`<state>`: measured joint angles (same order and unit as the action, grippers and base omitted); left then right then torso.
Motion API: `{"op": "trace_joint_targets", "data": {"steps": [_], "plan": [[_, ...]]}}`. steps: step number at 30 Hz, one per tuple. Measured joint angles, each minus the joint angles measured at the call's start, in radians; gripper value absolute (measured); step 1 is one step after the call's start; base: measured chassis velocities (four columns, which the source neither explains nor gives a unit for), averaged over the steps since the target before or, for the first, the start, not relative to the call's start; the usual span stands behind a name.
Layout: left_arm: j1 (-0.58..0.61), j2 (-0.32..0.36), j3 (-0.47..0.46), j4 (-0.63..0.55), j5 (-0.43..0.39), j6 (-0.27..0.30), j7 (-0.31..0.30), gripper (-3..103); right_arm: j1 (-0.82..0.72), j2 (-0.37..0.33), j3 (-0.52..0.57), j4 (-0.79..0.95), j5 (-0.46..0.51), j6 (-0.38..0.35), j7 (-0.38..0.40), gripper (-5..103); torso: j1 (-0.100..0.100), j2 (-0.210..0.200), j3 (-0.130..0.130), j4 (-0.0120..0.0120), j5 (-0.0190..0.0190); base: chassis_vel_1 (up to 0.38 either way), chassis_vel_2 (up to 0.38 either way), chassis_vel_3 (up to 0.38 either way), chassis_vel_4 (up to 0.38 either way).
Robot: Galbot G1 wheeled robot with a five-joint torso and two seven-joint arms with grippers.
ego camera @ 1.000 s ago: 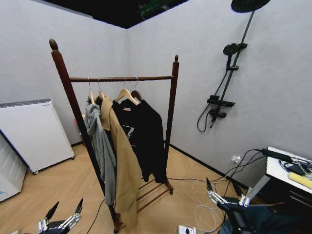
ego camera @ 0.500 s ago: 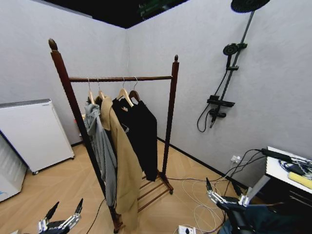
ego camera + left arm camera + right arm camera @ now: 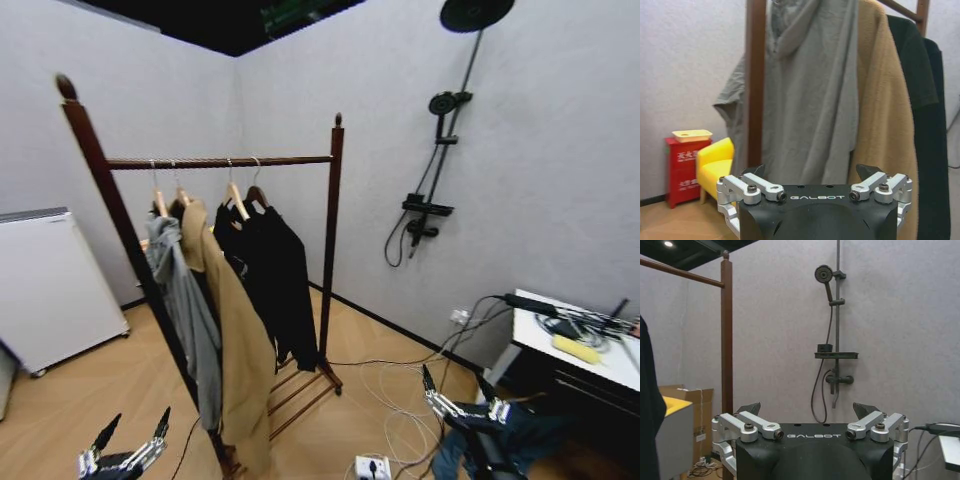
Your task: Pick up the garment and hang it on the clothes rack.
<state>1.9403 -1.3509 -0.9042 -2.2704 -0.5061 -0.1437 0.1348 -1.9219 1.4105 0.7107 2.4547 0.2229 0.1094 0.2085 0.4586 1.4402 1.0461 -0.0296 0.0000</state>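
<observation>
The left gripper [image 3: 128, 440] hangs low with its fingers spread wide and holding nothing, the black garment [image 3: 272, 275] hangs on the clothes rack [image 3: 330, 240] near its right post, and the right gripper [image 3: 455, 395] is equally wide and empty.

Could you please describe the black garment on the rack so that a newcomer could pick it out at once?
Find the tall red-brown clothes rack standing in the corner of the room. Several clothes hang from its rod; the garment is the one nearest the far post. It is black, beside another dark garment, a tan coat and a grey hoodie.
</observation>
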Motion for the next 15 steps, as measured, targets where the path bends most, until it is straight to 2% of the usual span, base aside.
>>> {"op": "trace_joint_targets", "data": {"steps": [9,15], "plan": [[0.0,0.0,0.0,0.0,0.0,0.0,0.0,100,0.0,0.0,0.0,0.0,0.0,0.0,0.0,100,0.0,0.0,0.0,-0.0004,0.0001,-0.099,-0.113,-0.104,-0.099],[0.0,0.0,0.0,0.0,0.0,0.0,0.0,100,0.0,0.0,0.0,0.0,0.0,0.0,0.0,100,0.0,0.0,0.0,0.0001,0.0,0.005,-0.065,-0.054,-0.004]]}}
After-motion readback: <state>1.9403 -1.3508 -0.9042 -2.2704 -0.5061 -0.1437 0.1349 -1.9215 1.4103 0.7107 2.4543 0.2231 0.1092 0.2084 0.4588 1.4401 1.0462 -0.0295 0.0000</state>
